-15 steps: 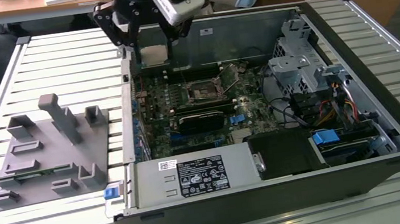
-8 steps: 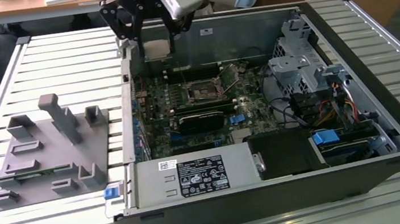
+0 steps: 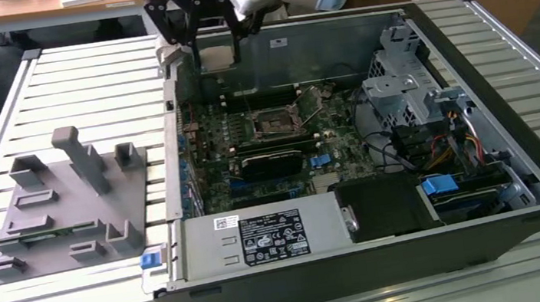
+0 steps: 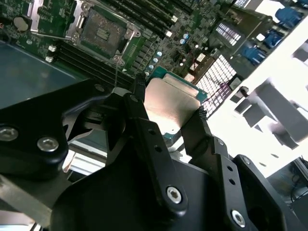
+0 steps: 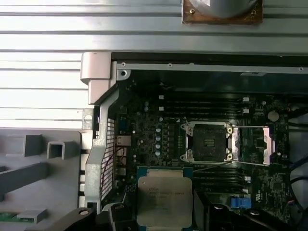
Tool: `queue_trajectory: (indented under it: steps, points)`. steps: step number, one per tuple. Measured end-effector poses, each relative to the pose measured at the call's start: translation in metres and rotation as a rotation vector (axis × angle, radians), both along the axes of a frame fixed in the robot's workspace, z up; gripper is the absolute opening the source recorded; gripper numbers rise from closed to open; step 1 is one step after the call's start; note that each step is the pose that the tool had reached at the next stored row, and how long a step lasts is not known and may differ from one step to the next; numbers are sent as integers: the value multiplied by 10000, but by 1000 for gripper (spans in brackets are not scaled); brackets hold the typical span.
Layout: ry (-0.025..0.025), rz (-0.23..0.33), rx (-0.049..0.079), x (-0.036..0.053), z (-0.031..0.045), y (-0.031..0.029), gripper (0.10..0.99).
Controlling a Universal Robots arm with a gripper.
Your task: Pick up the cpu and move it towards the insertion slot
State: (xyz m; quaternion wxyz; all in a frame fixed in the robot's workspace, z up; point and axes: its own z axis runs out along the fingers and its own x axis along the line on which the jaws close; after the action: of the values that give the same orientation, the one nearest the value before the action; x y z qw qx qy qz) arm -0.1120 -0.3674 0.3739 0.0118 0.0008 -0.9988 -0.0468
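The claw (image 4: 168, 113) grips the cpu (image 4: 169, 107) by opposite edges, flat and clear above the case, the open insertion slot (image 5: 208, 142) ahead of and below it.

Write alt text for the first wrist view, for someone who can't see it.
The robot's hand holds a square silvery cpu above an open computer case. Ahead on the green motherboard lies the insertion slot, its metal frame flipped open. A grey plastic fixture block sits outside the case.
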Motion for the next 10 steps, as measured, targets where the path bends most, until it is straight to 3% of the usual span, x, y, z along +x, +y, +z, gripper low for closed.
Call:
queue_trajectory:
  steps: [3,10]
  points:
    - [0,2,10,41,-10,63,545]
    - [-4,0,27,200,-25,136,545]
